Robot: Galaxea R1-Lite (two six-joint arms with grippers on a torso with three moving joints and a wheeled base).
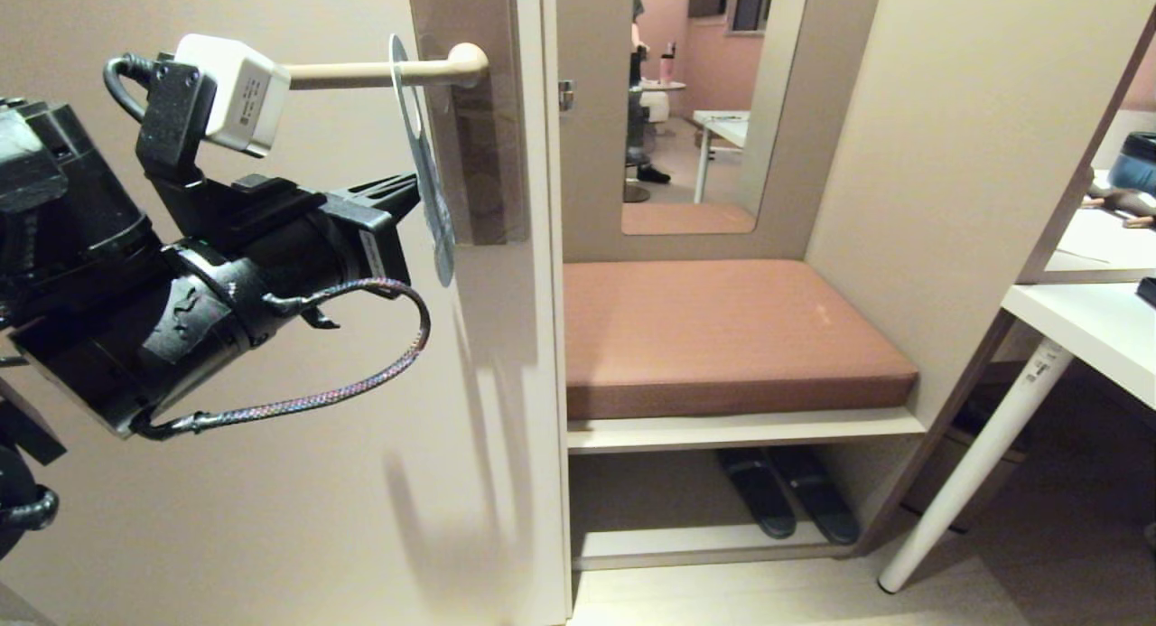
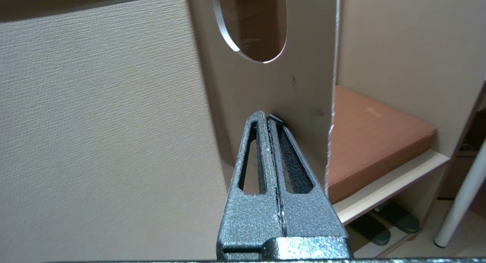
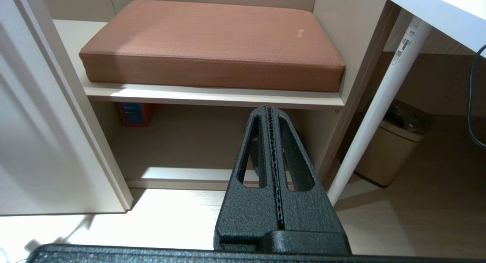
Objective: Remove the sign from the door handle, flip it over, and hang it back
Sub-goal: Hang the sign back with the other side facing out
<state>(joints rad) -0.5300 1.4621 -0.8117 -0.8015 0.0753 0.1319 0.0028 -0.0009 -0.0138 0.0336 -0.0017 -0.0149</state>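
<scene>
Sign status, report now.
Left gripper shut, touching sign's face. Sign on handle. Right gripper shut, empty, parked low. Nothing in the way.

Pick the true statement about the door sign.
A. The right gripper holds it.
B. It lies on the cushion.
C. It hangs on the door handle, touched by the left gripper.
C: the sign hangs on the door handle, its face touched by the left gripper.

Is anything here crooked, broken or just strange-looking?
Only the sign: it hangs on the door handle turned edge-on rather than flat to the door, and the left gripper is shut against its face. Nothing looks broken or spilled.
</scene>
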